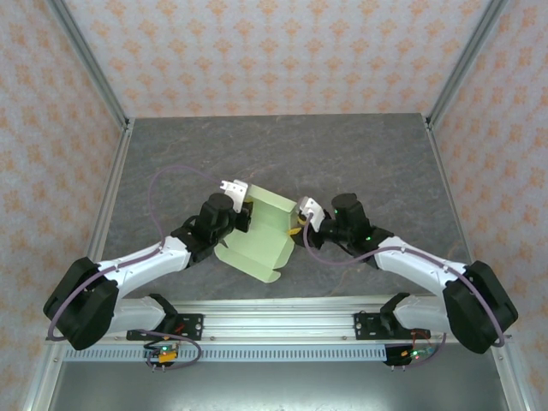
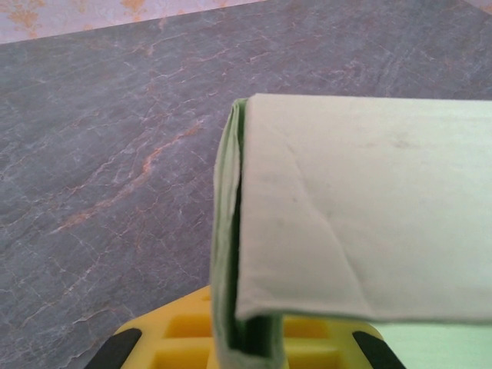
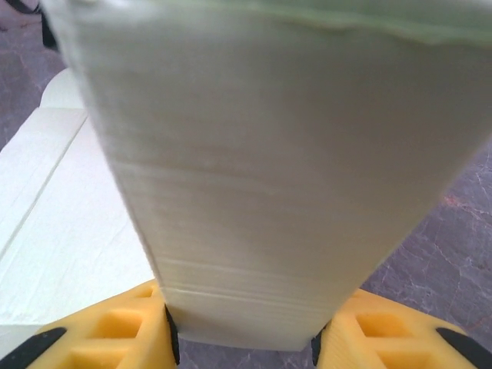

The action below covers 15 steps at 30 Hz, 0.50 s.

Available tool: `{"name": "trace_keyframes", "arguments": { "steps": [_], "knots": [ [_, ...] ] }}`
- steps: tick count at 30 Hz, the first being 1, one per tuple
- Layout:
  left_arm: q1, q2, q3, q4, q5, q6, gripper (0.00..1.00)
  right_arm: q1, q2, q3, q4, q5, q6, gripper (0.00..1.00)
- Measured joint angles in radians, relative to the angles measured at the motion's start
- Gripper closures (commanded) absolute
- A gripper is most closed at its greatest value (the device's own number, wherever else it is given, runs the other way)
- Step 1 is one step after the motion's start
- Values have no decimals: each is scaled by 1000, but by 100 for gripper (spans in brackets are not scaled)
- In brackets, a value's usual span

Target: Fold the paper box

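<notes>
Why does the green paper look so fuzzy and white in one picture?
Right wrist view: the paper box sits right up against the lens, so it is blurred and washed out to near white. Left wrist view: it is sharper, and its crease and the veins of the table show clearly. Top view: the light is even, with no glare on the green paper.

1. White links and black joint housings make up the left arm and right arm.
2. A purple cable loops along each.
3. Left gripper and right gripper carry yellow recessed fingers and black pads.
4. Green lights dot the right wrist.
</notes>
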<state>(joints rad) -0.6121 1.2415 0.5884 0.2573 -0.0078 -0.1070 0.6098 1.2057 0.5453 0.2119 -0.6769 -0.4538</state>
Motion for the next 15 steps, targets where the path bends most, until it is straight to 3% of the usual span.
{"name": "trace_keyframes", "arguments": {
  "steps": [7,12,15],
  "knots": [
    [6,0,0,1,-26,0,100,14,53,-10,96,16,61,53],
    [6,0,0,0,-28,2,100,18,51,-26,125,33,64,57],
    [6,0,0,1,-26,3,100,18,34,-29,116,29,66,45]
  ]
}}
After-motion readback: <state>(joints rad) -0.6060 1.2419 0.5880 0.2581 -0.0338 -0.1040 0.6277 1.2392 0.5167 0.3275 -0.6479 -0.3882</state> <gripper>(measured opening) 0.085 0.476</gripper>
